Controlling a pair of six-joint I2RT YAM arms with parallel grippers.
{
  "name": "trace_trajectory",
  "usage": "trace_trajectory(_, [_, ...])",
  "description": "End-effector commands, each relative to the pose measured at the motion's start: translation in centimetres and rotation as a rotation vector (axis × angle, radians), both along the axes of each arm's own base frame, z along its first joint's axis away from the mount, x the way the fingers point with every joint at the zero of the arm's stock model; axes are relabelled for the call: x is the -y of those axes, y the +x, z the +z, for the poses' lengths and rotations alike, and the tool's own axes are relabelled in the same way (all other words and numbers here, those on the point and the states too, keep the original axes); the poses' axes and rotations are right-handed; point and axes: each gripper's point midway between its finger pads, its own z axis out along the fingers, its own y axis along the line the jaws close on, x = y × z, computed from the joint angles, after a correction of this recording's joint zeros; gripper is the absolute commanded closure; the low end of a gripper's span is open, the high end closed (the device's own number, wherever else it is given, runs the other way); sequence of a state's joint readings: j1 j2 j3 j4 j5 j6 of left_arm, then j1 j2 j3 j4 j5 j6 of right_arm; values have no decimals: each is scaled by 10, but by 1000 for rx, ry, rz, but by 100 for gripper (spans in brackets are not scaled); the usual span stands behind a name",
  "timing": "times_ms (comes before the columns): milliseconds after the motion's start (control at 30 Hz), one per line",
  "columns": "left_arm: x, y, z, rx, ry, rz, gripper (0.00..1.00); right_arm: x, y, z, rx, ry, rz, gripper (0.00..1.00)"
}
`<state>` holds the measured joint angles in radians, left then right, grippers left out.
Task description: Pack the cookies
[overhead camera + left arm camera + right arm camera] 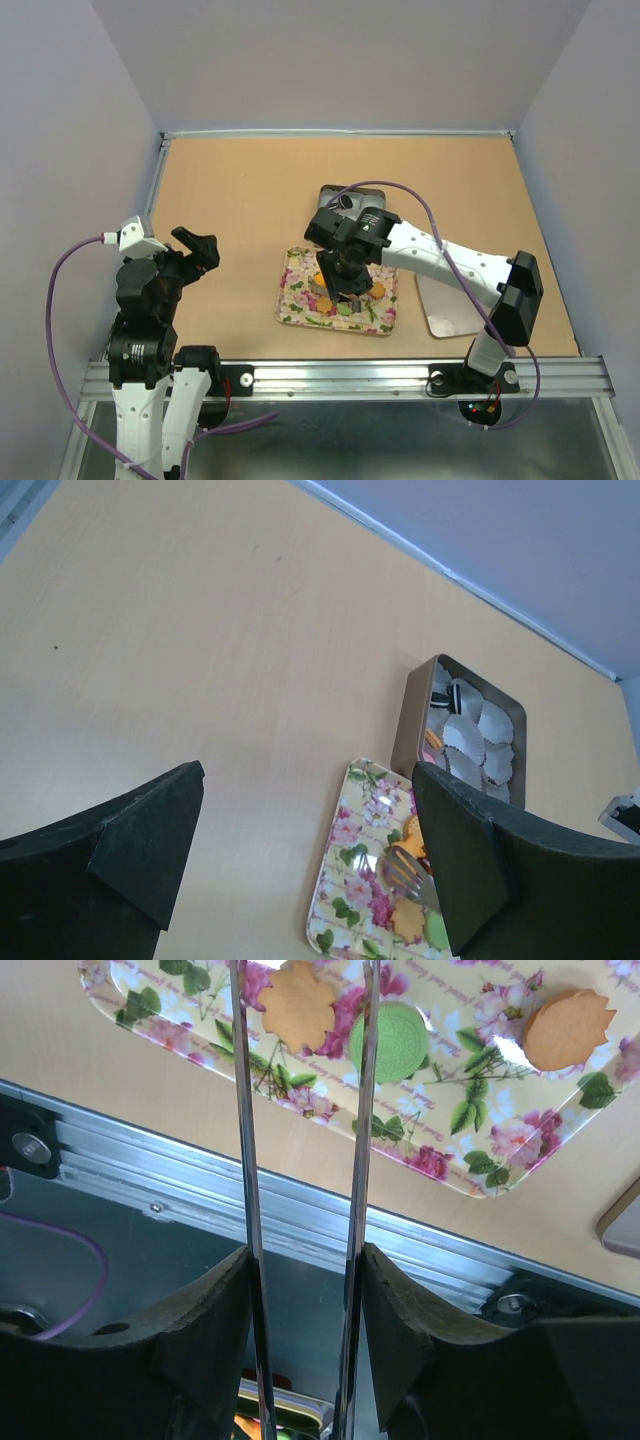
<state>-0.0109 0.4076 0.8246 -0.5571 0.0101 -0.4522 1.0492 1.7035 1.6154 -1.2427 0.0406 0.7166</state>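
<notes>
Looking down from the top cam, the right gripper [343, 283] sits low over the tray [296, 308], squeezed onto a pair of tongs [248, 1160]. A few cookies [378, 290] lie loose on the tray around it. The left gripper [200, 252] is way off to the left, spread wide with nothing in it, so it's basically on the bench here. A lid [448, 305] lies just right of the tray.

Left wrist cam is actually handy. It shows the tin [404, 725] just past the far end of the tray, full of white cups [470, 735]. A black-and-white cookie [452, 694] is already sitting in there. You can also see one toothed tong tip low over the tray, but the near finger hides the other tip, so no idea if anything's pinched.

Right wrist cam: the two tong blades run straight up and out the top of the picture, clearly apart and about parallel. An orange flower cookie [295, 1005] lines up between them, flat on the tray. The right blade crosses the left edge of a green cookie [390, 1038]. The tips are cut off, so I can't tell if they've got a grip.

My read is that it's mid-pickup, going for another orange one farther up the tray. Next it needs a squeeze on just that cookie without clipping the others. Then comes a lift, and a short carry over to an empty cup in the tin. A thin flat cookie could easily skid out.
</notes>
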Motion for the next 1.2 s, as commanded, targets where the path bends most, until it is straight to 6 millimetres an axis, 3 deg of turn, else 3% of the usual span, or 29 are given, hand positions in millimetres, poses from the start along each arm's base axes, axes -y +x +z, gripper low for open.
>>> trace_trajectory(0, [2,6,6,40,14,-21,4,-13,9,11,39,33,-16,50])
trace_trajectory(167, [3,7,6,39,16,-25,4,-16,11,6,33,18,-8,51])
trace_trajectory(400, [3,7,6,39,18,-30,4,-19,11,-1,17,3,6,67])
trace_trajectory(600, [3,7,5,37,17,-26,4,-18,11,3,23,5,8,72])
trace_trajectory(933, [2,7,4,32,17,-21,4,-28,54,67,242,46,-24,72])
trace_trajectory(1067, [2,7,5,34,16,-19,4,-20,77,84,297,50,-63,71])
trace_trajectory(1167, [1,7,4,32,15,-17,4,-2,103,91,324,43,-106,71])
